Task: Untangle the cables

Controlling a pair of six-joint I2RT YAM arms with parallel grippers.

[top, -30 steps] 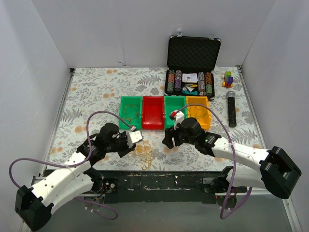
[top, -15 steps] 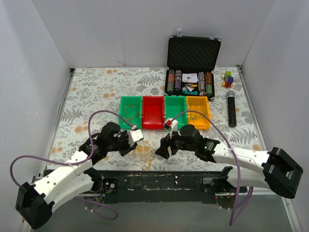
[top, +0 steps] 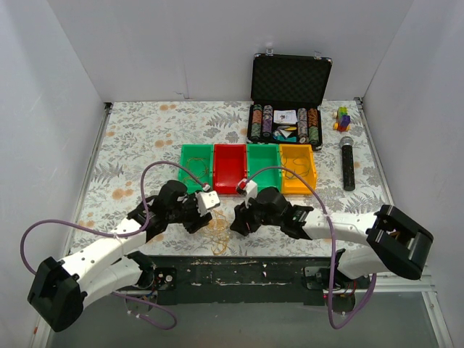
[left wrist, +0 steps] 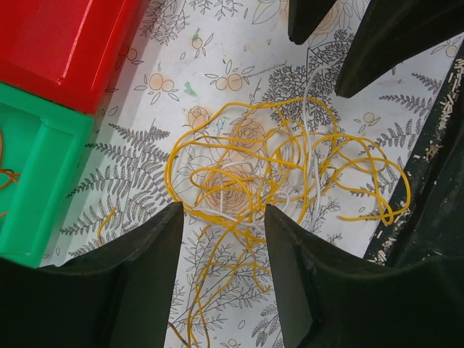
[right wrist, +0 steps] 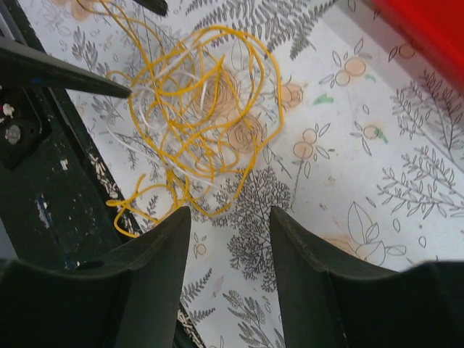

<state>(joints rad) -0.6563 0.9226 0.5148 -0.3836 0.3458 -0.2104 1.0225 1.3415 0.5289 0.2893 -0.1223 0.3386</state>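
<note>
Green bin [top: 197,147]: wire loop [top: 193,168] | orange bin [top: 297,147]: thin loop [top: 296,171] | cables [top: 217,230]: table [top: 145,138]

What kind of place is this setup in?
Probably a robot test cell, not a home: white panels wall in a floral-covered table, with coloured bins, a poker chip case and a microphone as props.
</note>
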